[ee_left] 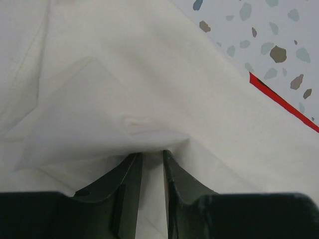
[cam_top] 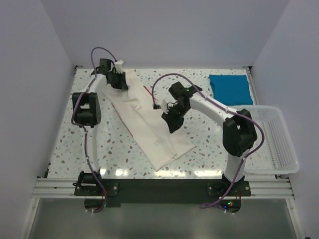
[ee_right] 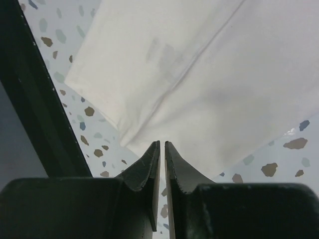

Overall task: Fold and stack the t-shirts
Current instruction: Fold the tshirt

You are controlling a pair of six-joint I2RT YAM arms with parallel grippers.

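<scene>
Looking down on a speckled table (cam_top: 99, 149), one shirt is finished and one is mid-fold. The teal shirt (cam_top: 229, 88) lies folded into a neat square at the far right corner, just beyond a white basket (cam_top: 279, 149). The cream shirt (cam_top: 149, 124) stretches diagonally across the middle as a long, narrow strip. Its sides look turned in, but it has not yet been folded short or stacked with the teal one.

The left gripper (ee_left: 152, 155) sits at the strip's far end. Its jaws stand a narrow gap apart with cloth puckered at the tips, and I cannot tell whether it truly holds the fabric. The right gripper (ee_right: 160, 144) sits at the strip's right edge with its jaws clenched almost tight. I cannot tell whether any cloth is caught between them.

The shirt's printed panel is hidden — only a thin red sliver (ee_left: 279, 102) peeks out along one edge. Neckline and sleeves cannot be made out.
</scene>
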